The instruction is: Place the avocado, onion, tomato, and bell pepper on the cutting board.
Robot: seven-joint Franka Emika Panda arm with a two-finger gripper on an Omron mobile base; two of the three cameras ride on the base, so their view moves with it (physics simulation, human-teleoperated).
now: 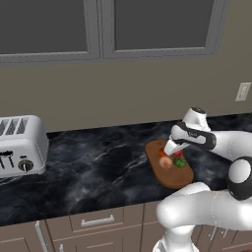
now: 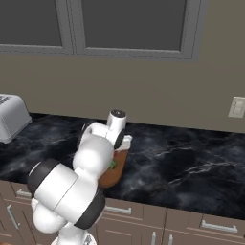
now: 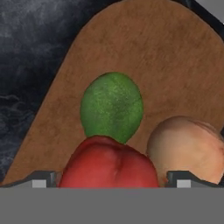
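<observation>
The brown oval cutting board lies on the dark counter, and its edge shows past my arm in the right base view. On it sit the green avocado, the pale onion and a red lobed bell pepper. From the left base view I see the onion, the avocado, the bell pepper and an orange-red tomato, partly hidden by the hand. My gripper hangs open just above the bell pepper, one fingertip on either side, gripping nothing. The gripper points down over the board.
A silver toaster stands at the counter's far left. Black marble counter stretches between it and the board. A wall outlet is at the right. Cabinet drawers run below the front edge.
</observation>
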